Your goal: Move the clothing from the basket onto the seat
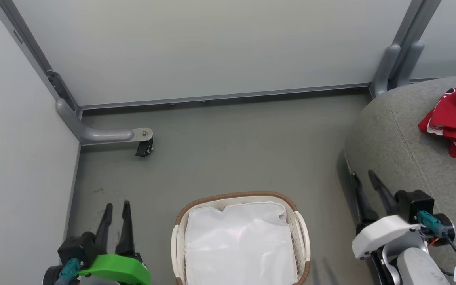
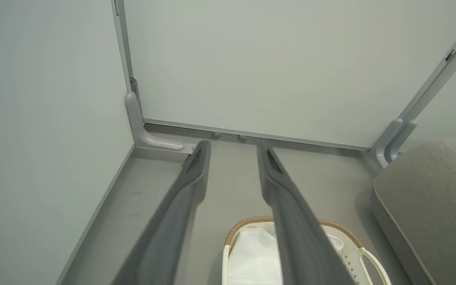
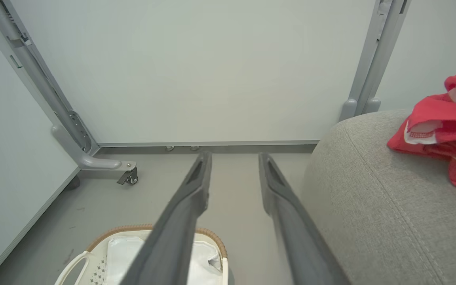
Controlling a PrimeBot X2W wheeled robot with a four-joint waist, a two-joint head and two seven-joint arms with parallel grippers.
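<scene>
Clothing: the red jerseys with white trim are seen heaped in a crumpled pile on top of the seat, at the far right edge of the head view, where part of the pile is cut off by the frame

Seat: the light grey cushion is set on the robot's right, its rounded edge and stitched seam shown close beside the right arm; a strip of floor is left between it and the basket

Basket: the cream-white basket with the brown woven rim is stood upright on the floor, directly before the robot and between its two arms

Liner sheet: a plain white sheet is spread across the inside of the basket

Left jaws: held open, the two dark fingers parted with nothing gripped between them; they are pointed up the head view at lower left, beside the basket and clear of it

Right jaws: held open as well, the fingers parted and nothing gripped; they are raised just beside the seat's rounded front edge, well short of the jerseys

Floor: the bare grey floor is closed in by pale partition panels in grey frames, and a small black caster is seen at the foot of the left frame
</scene>
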